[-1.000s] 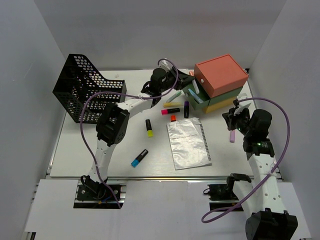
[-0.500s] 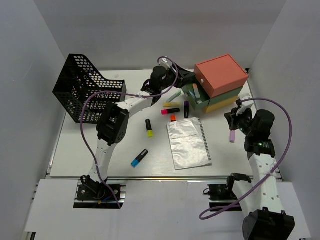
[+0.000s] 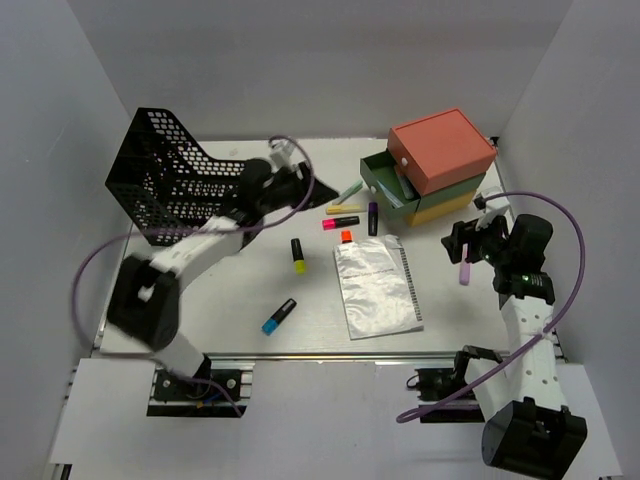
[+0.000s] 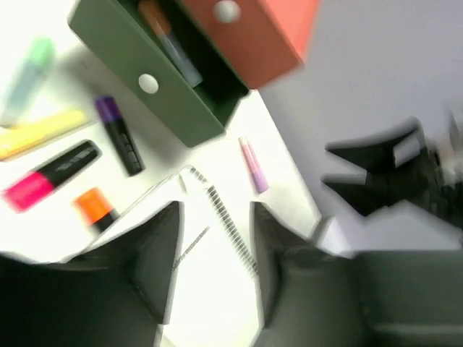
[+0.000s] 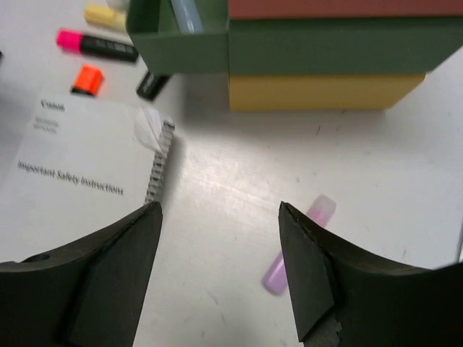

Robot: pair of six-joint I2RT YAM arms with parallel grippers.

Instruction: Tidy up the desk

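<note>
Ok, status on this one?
Left gripper open, empty. Right gripper open, empty, lilac marker just beyond it. Desk cluttered: markers, booklet loose; green drawer open. Nothing seen blocking.

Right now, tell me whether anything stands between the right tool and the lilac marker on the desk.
Nothing visible does. The right tool hangs open over the lilac marker, which lies alone on bare desk in front of the yellow drawer. The booklet lies off to its left.
</note>
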